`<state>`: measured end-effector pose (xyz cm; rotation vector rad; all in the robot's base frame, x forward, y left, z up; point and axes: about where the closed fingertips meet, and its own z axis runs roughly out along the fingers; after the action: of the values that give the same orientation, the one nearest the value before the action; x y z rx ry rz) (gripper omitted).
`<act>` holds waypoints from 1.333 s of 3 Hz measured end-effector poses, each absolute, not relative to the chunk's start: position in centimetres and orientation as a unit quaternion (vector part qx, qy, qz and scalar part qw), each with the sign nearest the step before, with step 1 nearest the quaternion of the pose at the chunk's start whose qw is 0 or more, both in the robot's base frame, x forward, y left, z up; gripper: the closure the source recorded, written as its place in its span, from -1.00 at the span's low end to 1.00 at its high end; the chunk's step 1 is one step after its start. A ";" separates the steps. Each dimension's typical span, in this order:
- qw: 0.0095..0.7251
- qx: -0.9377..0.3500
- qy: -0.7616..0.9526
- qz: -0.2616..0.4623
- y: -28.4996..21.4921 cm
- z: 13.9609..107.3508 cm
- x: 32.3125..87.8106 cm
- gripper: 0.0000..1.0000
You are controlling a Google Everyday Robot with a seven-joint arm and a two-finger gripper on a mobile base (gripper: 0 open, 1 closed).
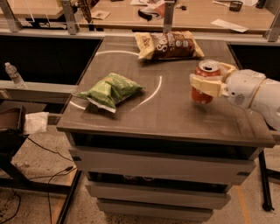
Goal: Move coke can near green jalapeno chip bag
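Observation:
The coke can, red with a silver top, is upright at the right side of the table. My gripper comes in from the right and is shut on the can, with one pale finger across its front. The can's base seems to hang just above the tabletop. The green jalapeno chip bag lies on the left part of the table, well apart from the can, near the left front edge.
A larger brown-and-tan chip bag lies at the table's back edge. The grey table bears a white arc mark. A water bottle stands on a shelf at left. A desk with clutter runs behind.

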<state>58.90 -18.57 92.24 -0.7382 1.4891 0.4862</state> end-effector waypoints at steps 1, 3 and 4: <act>0.662 -0.326 0.642 0.207 -17.5 92.4 62.9 1.00; 0.661 -0.323 0.653 0.178 -16.4 93.3 72.2 1.00; 0.651 -0.319 0.666 0.173 -16.3 93.0 75.5 1.00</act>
<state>75.54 -16.31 92.96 -0.7248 1.5130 0.3927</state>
